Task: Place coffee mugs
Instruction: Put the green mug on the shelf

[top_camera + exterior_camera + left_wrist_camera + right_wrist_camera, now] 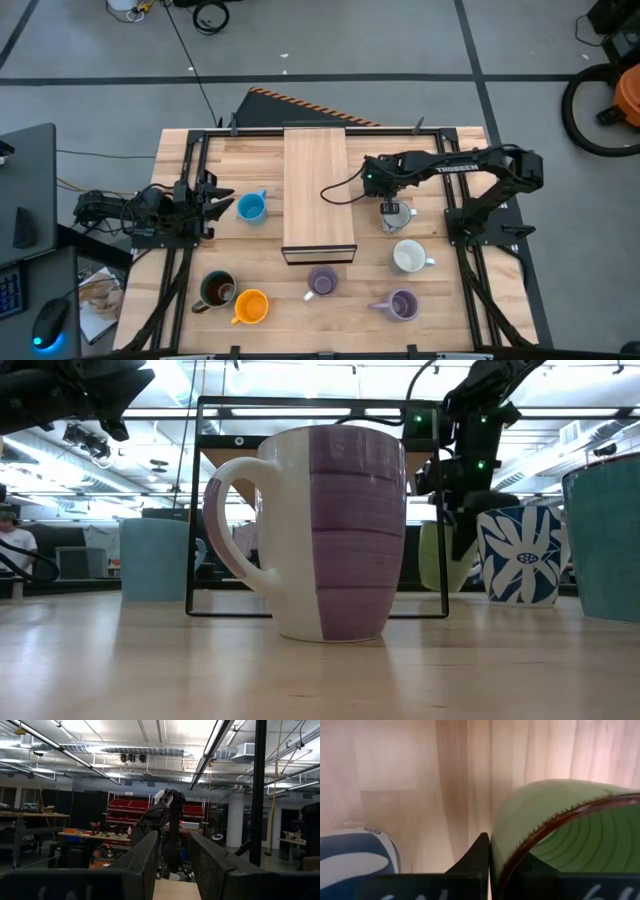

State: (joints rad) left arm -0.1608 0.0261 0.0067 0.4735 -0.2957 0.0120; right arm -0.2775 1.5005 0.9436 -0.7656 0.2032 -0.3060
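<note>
My right gripper (392, 207) hangs over the table's right half, shut on the green mug (555, 815), which also shows behind the fingers in the low view (436, 560). Just beside it stands a white mug with blue flowers (520, 555). My left gripper (216, 195) waits open and level at the table's left, next to the blue mug (250, 207). Standing on their bases nearer the front are a dark brown mug (215, 290), an orange mug (250, 305), two lavender mugs (322, 282) (400, 303) and a white mug (408, 257). My right gripper pinches the green mug's wall at the brown-edged rim (506, 851), one finger (480, 852) outside and the other inside the cup. It comes from above, pointing down. The mug stays upright; whether its base is on the table or just clear of it, I cannot tell.
A long pale wooden board (318, 190) runs down the table's middle, between the two arms. A black metal frame (200, 135) edges the table. The flowered mug stands close against the held mug. Bare wood lies along the table's far right and far left.
</note>
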